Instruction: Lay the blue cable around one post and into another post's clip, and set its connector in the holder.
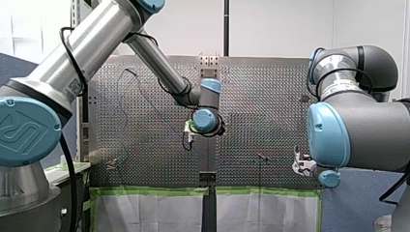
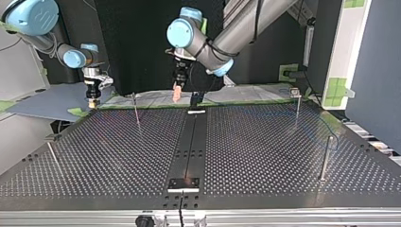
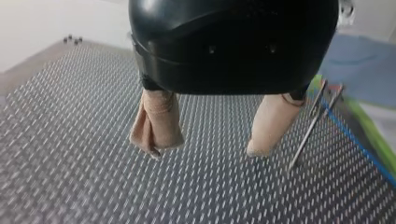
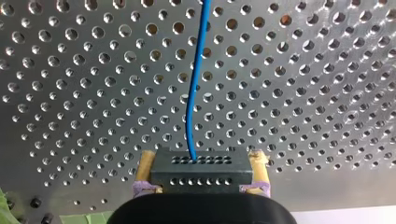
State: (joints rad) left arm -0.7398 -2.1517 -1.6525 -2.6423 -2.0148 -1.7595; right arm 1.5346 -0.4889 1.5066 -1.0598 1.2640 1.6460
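Currently right end effector [image 4: 201,159] clamps black connector [image 4: 201,176] at desk [image 4: 70,93] edge; blue cable [image 4: 194,93] runs from it across desk. Left end effector [image 3: 205,147] spread wide above desk, thin post [image 3: 310,126] just beside.

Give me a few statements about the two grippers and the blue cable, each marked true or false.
1. My right gripper is shut on the black rectangular connector. True.
2. My left gripper holds the thin blue cable. False: its beige-padded fingers stand open with nothing between them.
3. The blue cable runs from the connector across the perforated metal table. True.
4. A thin metal post stands between my left gripper's fingers. False: it stands beside the gripper, outside the fingers.
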